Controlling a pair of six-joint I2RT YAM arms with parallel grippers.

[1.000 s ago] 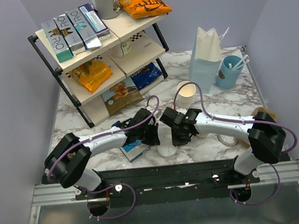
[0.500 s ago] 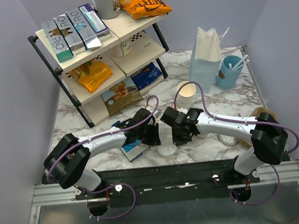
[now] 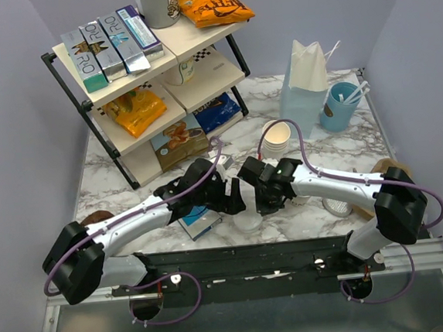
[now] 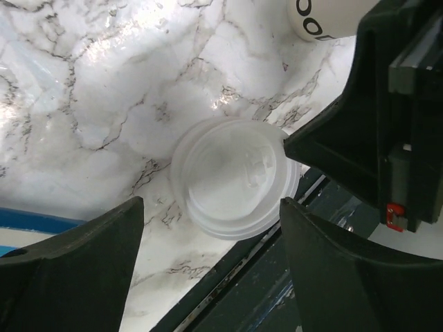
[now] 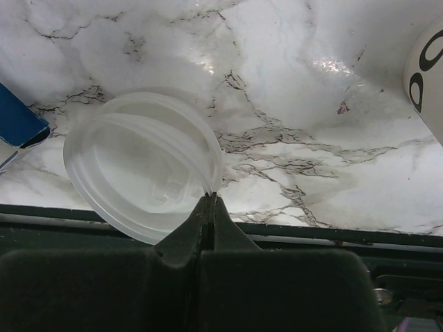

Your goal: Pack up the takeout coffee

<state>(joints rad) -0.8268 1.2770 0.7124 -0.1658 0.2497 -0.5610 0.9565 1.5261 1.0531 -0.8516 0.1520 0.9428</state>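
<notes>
we see the right fingers [image 5: 210, 207] pressed fully together on the rim of a translucent plastic lid [image 5: 131, 173], which is in the air above the marble worktop [image 5: 311, 90] by its near edge. the left fingers [image 3: 236, 203] are spread wide above that lid, holding nothing. the takeout coffee [image 4: 325, 15] sits on the worktop near the lid, to its right, untouched.
</notes>
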